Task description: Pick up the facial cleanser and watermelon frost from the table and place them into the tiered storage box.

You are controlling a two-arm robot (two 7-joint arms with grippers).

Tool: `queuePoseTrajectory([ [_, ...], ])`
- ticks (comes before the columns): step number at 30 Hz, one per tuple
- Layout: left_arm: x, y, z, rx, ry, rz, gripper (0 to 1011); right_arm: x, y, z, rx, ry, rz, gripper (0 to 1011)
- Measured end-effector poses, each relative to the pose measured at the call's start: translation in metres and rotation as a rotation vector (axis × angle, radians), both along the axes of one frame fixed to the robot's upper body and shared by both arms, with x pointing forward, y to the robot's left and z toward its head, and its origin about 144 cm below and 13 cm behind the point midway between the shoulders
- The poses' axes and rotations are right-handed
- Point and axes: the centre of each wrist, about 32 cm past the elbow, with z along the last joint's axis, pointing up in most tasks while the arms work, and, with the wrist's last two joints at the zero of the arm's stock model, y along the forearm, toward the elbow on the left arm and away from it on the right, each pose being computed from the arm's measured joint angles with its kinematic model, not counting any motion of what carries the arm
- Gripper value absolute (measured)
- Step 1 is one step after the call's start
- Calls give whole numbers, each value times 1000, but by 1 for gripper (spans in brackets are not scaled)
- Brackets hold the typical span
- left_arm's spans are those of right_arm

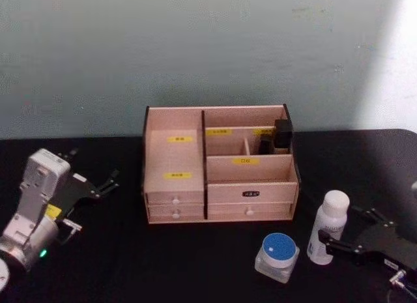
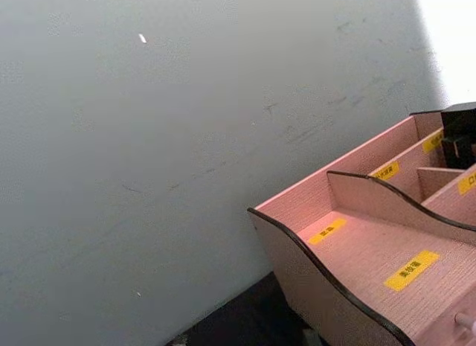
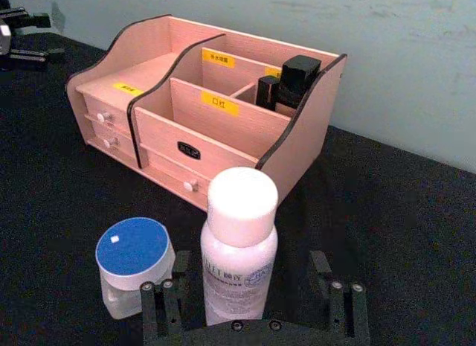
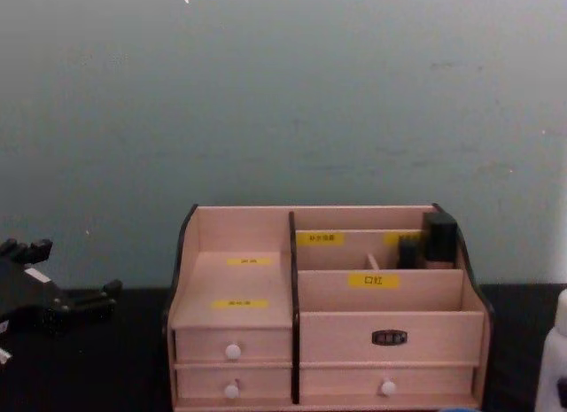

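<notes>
The right end effector [image 1: 344, 228] sits low over the black table [image 1: 130, 251] at the near right, its two black fingers [image 3: 160, 305] spread wide. The facial cleanser [image 1: 329, 228] stands upright between them, white cap up. From the right wrist view there is open table on one side of the bottle, and I cannot tell whether the other finger touches it. Nothing is clamped.

Just beside the bottle, on the side nearer the middle of the table, stands the watermelon frost [image 1: 277, 256], upright on the table with its blue lid on top. It is outside the fingers.

The tiered storage box [image 1: 163, 159] stands further back at the middle of the table, against the pale wall, drawers facing the robot. The jar is in front of its right half and the bottle in front and beyond its right end, both apart from it. Some small black items [image 1: 281, 135] stand in its rear right compartment.

The left end effector [image 1: 91, 169] hangs off to the left of the box, well apart from it, fingers parted and holding nothing.
</notes>
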Motion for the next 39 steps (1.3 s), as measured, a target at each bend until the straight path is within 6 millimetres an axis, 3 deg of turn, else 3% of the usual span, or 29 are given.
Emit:
queuePoseTrajectory([
  [28,0,0,0,0,0,0,1001,7,7,-1,14,2,1,1000],
  [39,0,0,0,0,0,0,1001,7,6,-1,13,1,1,760],
])
